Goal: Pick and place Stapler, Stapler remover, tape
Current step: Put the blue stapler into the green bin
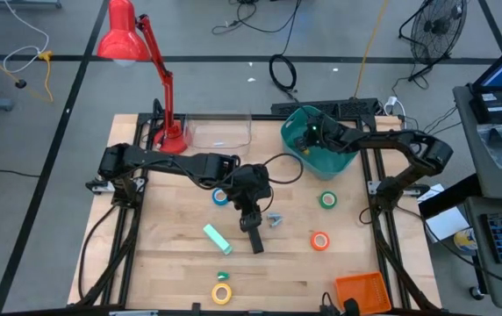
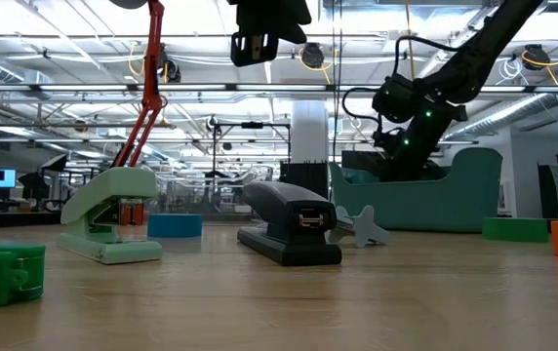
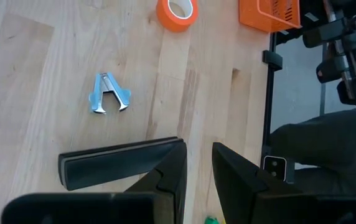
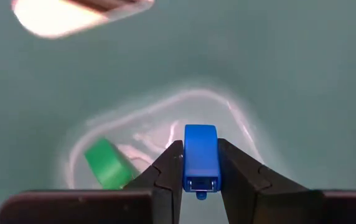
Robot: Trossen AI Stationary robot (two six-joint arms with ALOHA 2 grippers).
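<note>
The left gripper (image 1: 253, 219), fingers a little apart and empty, hangs over the black stapler (image 1: 254, 239), lying twelve-to-six mid-desk (image 1: 163, 254). The right gripper (image 4: 200, 177) squeezes a blue block (image 4: 200, 158) inside the teal bin (image 1: 326, 160).

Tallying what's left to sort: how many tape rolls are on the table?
4. Blue roll beside the left arm, green right of centre, orange below it, yellow near the front edge. None look hidden.

Red desk lamp (image 1: 137, 53), teal bin (image 1: 321, 158), orange basket (image 1: 362, 292), clear container (image 1: 218, 133) on table
</note>
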